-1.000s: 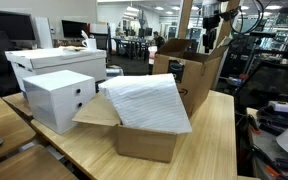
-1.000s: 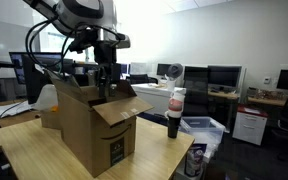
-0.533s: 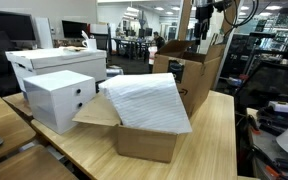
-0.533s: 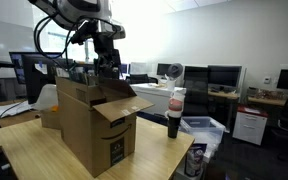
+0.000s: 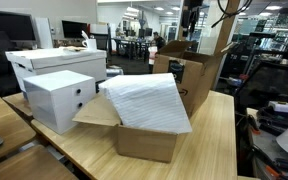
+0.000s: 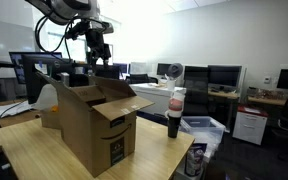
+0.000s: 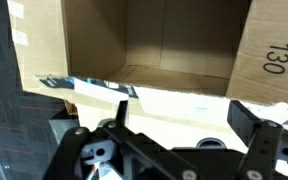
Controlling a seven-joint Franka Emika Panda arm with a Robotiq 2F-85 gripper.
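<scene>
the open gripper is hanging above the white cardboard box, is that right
Wrong box. The open gripper hangs above the tall brown cardboard box with raised flaps, not the white cardboard box, which stands well aside. An exterior view shows the gripper over the brown box, and the wrist view looks into its brown inside.

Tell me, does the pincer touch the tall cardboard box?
Apart. In an exterior view the pincer hangs above the tall cardboard box, with background visible between them.
</scene>
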